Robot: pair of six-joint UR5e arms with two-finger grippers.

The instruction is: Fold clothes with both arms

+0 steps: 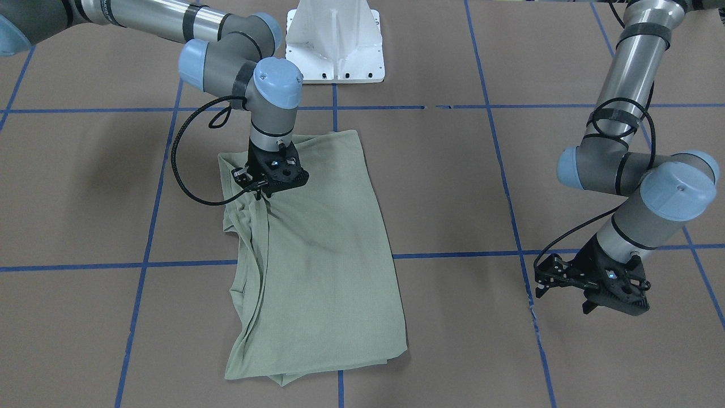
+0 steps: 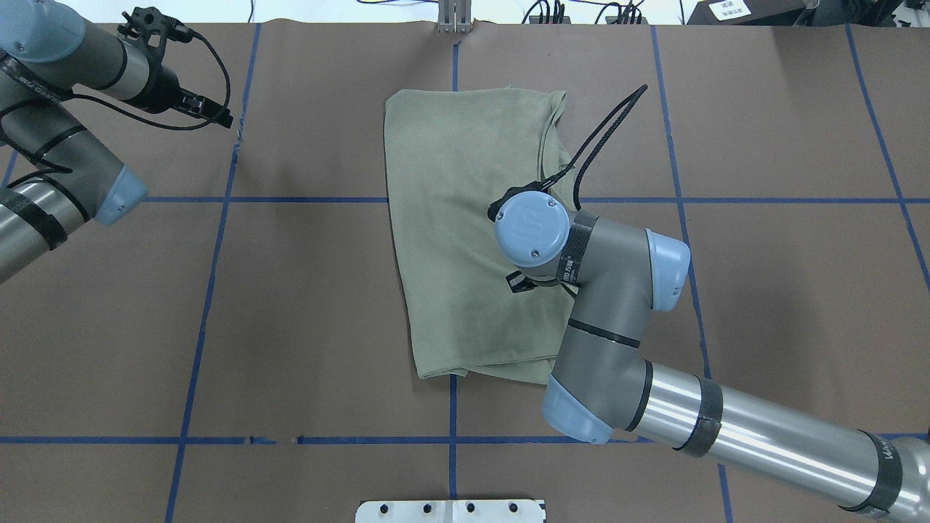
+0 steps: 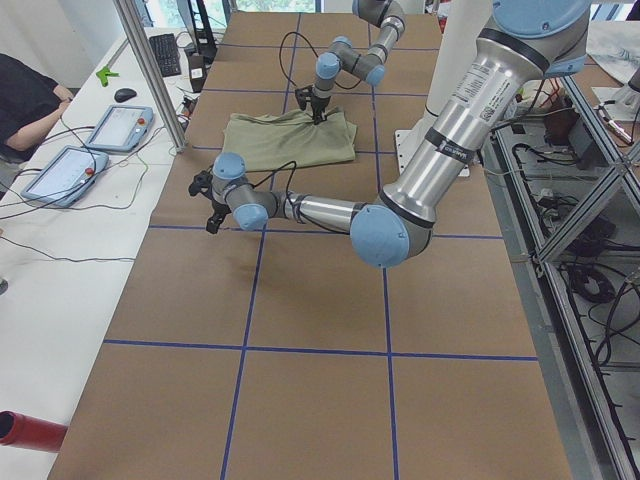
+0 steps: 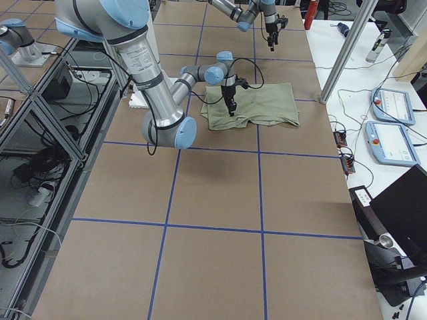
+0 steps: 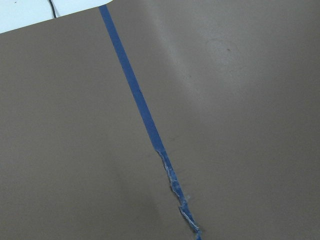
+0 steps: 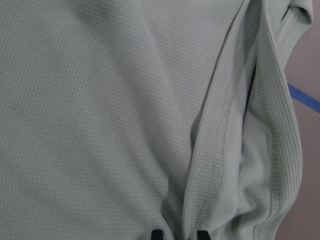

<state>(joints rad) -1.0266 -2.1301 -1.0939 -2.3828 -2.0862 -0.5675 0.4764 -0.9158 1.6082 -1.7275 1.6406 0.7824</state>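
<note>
The pale green shirt (image 1: 323, 243) (image 2: 465, 218) lies folded lengthwise in the middle of the table, its layered edge bunched along one long side. My right gripper (image 1: 263, 195) points straight down onto that bunched edge near the robot's end. In the right wrist view a ridge of the shirt (image 6: 100, 100) runs between its fingertips (image 6: 157, 234), and the gripper (image 6: 179, 234) is part open around it. Wrinkles pull toward the fingertips. My left gripper (image 1: 616, 309) (image 2: 218, 112) hovers open over bare brown paper, far from the shirt, holding nothing. Only paper, torn blue tape (image 5: 175, 185) and a white surface with a black cable appear in the left wrist view.
Blue tape lines (image 1: 396, 256) grid the brown paper cover. The white pedestal base (image 1: 334, 45) stands at the robot's edge. Beyond the far edge sit tablets (image 3: 120, 125) and a keyboard, with a seated person (image 3: 25, 100) there. An aluminium post (image 3: 150, 70) rises by that edge.
</note>
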